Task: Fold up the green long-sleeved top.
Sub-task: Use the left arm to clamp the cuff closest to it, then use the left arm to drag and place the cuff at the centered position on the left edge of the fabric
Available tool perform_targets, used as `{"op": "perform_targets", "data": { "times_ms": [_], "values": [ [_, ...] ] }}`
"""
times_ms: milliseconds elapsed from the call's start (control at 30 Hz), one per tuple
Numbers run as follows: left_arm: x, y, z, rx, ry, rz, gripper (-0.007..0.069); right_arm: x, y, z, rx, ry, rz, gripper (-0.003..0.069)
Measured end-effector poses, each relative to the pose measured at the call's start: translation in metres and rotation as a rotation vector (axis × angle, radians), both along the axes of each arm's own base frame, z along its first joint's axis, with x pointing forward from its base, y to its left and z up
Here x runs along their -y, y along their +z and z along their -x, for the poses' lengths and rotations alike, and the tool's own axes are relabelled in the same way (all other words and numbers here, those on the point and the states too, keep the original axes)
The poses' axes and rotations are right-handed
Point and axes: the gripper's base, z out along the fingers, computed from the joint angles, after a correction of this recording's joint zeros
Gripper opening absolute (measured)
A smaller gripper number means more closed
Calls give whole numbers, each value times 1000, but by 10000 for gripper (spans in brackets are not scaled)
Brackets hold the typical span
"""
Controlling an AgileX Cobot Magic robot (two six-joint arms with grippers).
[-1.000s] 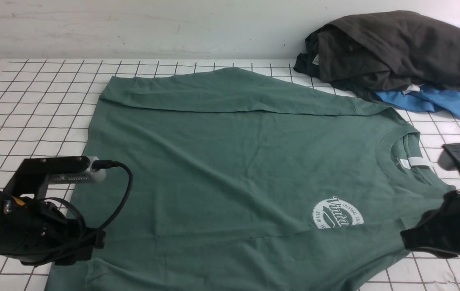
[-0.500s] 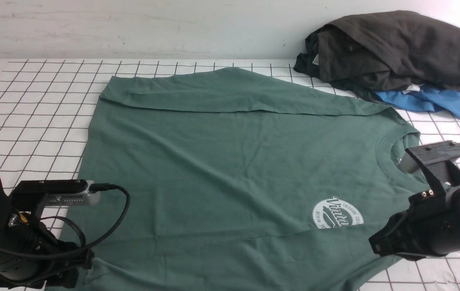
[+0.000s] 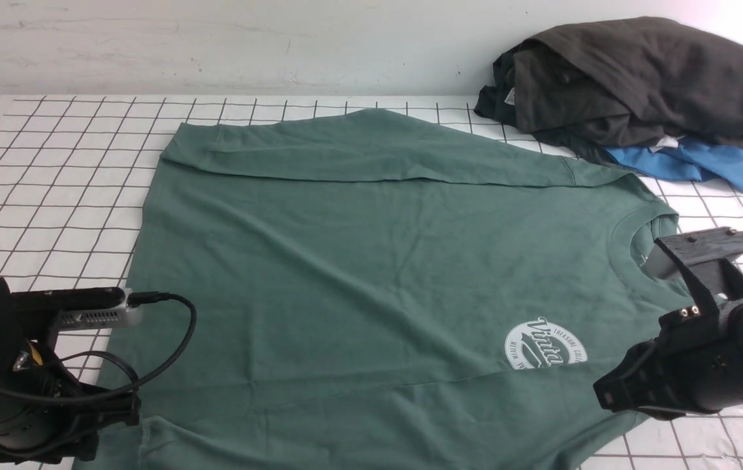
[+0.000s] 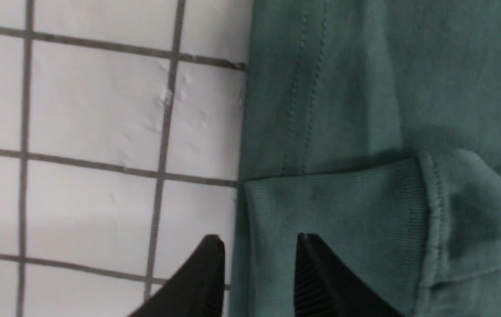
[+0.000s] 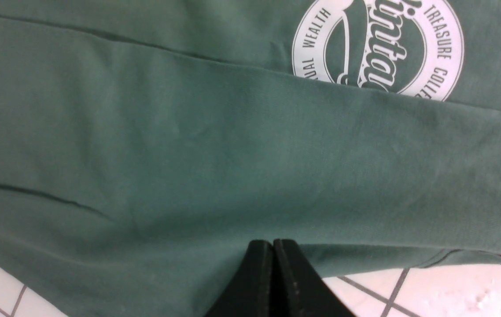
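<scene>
Nearest, the left gripper [image 4: 259, 242] has its jaws apart astride the ribbed cuff [image 4: 334, 207] edge, likely lining up a pinch. The right gripper [image 5: 272, 246] is closed at the near sleeve's edge; whether it nips cloth is unclear. The green long-sleeved top [image 3: 358, 261] lies flat on the gridded table [image 3: 51, 163], far sleeve folded across its body, with dark garments [image 3: 639, 78] heaped beyond.

The right gripper [image 5: 272, 243], jaws together, sits at the green top's [image 5: 215, 149] edge near its logo [image 5: 378, 48].
</scene>
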Motion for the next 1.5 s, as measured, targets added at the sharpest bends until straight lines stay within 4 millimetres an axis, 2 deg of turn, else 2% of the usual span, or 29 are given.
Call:
{"op": "perform_targets", "data": {
  "times_ms": [100,200,267,400,467,567,633,767,867,900,967,1033,1067,1133,1167,1300,1333,1400,1467,1500],
  "values": [
    [1,0,-2,18,-5,15,316,0,0,0,1,-1,-1,-10],
    [2,-4,-6,30,-1,16,351,0,0,0,1,-3,-4,-10],
    [2,-7,-7,28,1,15,348,0,0,0,1,-4,-4,-10],
    [2,-16,-10,1,1,12,211,0,0,0,1,-4,-5,-10],
    [2,-17,-11,-5,0,12,91,0,0,0,1,-3,-6,-10],
    [2,-16,-12,1,-3,12,27,0,0,0,1,-3,-6,-10],
    [2,-11,-13,7,-12,11,16,0,0,0,2,-3,-6,-10],
    [3,21,-21,76,-60,13,13,0,0,0,6,3,-4,-10],
    [5,59,-30,199,-104,15,13,0,1,-1,17,3,-1,-10],
    [5,83,-36,284,-130,9,13,0,1,-2,24,2,0,-10],
    [6,108,-43,369,-160,-1,13,0,1,-2,29,0,1,-10],
    [6,121,-48,416,-182,-12,13,0,1,-2,31,-1,1,-10],
    [6,134,-56,466,-206,-30,13,0,1,-3,32,-1,2,-10],
    [6,142,-66,507,-222,-47,13,0,1,-3,32,0,3,-10],
    [7,148,-80,540,-229,-55,13,0,1,-3,33,0,4,-10],
    [11,138,-114,537,-231,-45,13,0,1,-3,35,0,4,-10],
    [13,125,-134,514,-238,-42,13,0,1,-3,36,1,5,-10],
    [14,101,-161,465,-250,-47,13,0,1,-3,36,1,5,-10],
    [14,79,-184,414,-260,-60,13,0,1,-3,35,2,5,-10],
    [15,75,-191,402,-262,-64,13,0,1,-3,35,2,5,-10]
  ]
}}
